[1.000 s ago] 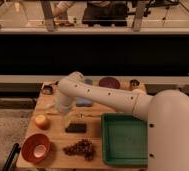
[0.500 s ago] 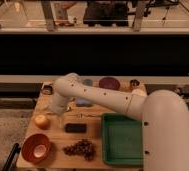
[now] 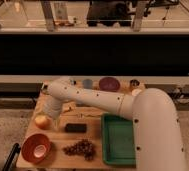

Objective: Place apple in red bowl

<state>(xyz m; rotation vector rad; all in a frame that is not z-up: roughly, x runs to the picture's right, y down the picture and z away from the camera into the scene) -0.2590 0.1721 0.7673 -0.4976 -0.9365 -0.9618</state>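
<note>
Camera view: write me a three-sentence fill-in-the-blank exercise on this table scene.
The apple is not yet ____ the red bowl.
The gripper hovers close beside the ____.
The grapes lie between the red bowl and the ____ tray.
Missing words: in; apple; green.

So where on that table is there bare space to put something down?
Bare wood lies between the red bowl, the grapes and the dark block. The left edge is crowded: the pincer hangs beside the apple. The green tray fills the right.
</note>
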